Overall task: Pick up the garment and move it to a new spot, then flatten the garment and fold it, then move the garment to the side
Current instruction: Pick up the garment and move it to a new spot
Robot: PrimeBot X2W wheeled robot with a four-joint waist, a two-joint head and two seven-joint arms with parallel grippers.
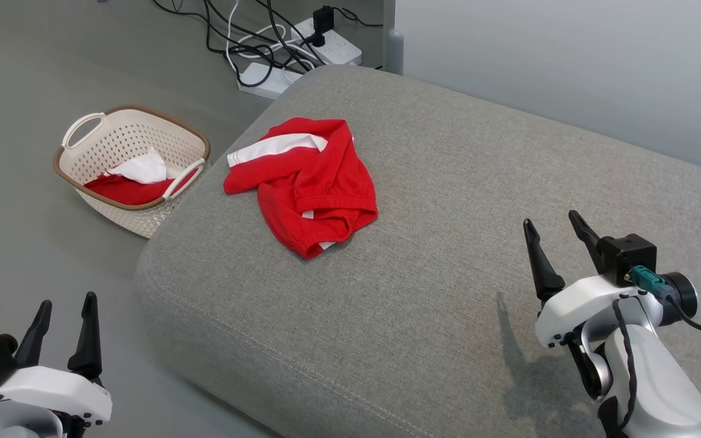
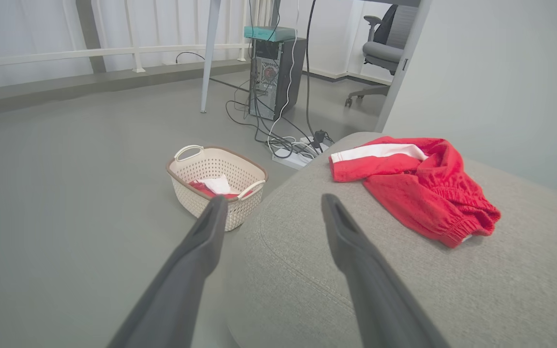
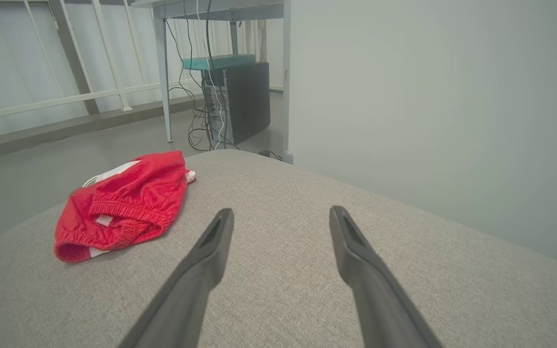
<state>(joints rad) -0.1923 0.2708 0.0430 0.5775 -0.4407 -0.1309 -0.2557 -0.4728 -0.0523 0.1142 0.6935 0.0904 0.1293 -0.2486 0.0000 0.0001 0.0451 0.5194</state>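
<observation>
My left gripper hangs beside the near-left corner of the grey cushion, over the floor. Its 2 dark fingers are spread wide with nothing between them. My right gripper hovers above the right part of the cushion, its 2 fingers equally wide apart and gripping nothing, and its shadow falls on the fabric below. The garment is red with a white stripe and a gathered elastic band, and it lies crumpled on the cushion ahead of both grippers. It is forward and to the right of my left fingers, forward and to the left of my right fingers, and well apart from each. Its elastic end is nearer my jaws and the striped end lies beyond it. Ahead of my left gripper a cream perforated basket with 2 handles stands on the floor just beside the cushion's left edge, holding red and white cloth. Farther ahead, past the cushion's far corner, white power strips lie among tangled black and white cables. Beyond them, in my left wrist view, a dark computer tower stands on the floor. A pale wall panel runs along the far side of the cushion, ahead and to the right of my right fingers.
</observation>
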